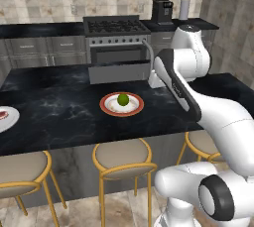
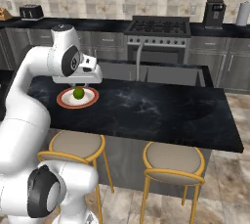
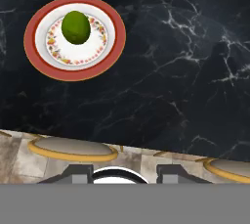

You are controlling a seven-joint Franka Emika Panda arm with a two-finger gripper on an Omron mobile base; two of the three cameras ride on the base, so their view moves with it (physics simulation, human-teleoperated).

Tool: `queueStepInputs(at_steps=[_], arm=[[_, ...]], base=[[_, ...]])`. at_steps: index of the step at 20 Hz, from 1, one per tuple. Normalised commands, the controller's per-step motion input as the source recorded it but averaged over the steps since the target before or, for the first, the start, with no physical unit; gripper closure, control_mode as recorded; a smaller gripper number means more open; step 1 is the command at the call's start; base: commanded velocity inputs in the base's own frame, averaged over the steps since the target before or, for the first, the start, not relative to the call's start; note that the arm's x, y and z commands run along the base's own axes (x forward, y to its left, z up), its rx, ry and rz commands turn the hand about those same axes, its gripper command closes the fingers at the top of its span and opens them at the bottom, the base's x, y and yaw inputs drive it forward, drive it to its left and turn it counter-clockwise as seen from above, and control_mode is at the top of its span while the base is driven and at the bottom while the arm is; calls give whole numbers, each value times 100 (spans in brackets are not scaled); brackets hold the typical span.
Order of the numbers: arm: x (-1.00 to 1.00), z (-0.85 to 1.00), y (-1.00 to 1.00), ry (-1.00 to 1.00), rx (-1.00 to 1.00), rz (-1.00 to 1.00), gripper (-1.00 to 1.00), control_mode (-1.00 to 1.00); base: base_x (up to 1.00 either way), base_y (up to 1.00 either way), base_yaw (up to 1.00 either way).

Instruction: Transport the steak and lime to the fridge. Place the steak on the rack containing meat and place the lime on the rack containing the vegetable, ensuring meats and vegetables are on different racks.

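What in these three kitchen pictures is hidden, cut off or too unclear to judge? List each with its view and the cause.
1. Steak, left base view: cut off by the left edge with its plate.
2. Claw, hand view: cut off by the bottom edge, but both fingertips are visible and spread open.

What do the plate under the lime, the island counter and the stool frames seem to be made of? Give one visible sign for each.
Plate: likely glazed ceramic; glossy white centre, printed floral ring, red rim.
Counter: looks like polished black marble or similar stone; white veins across a dark surface.
Stool frames: probably brass-coloured metal; thin gold tubes and rings around the seats.
Lime: smooth green skin.
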Motion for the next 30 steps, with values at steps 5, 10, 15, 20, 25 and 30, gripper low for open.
queueStepInputs(at_steps=[5,10,15,20,25,30], arm=[[-7,-2,0,0,1,0,-100,-100],[-57,-20,38,0,5,2,-100,-100],[-13,-21,76,0,0,0,-100,-100],[56,-1,66,2,-1,0,-100,-100],[73,-1,13,4,0,0,-100,-100],[65,-17,0,10,0,0,-100,-100]], base=[[0,0,0],[0,0,0],[0,0,0],[0,0,0],[0,0,0],[0,0,0]])
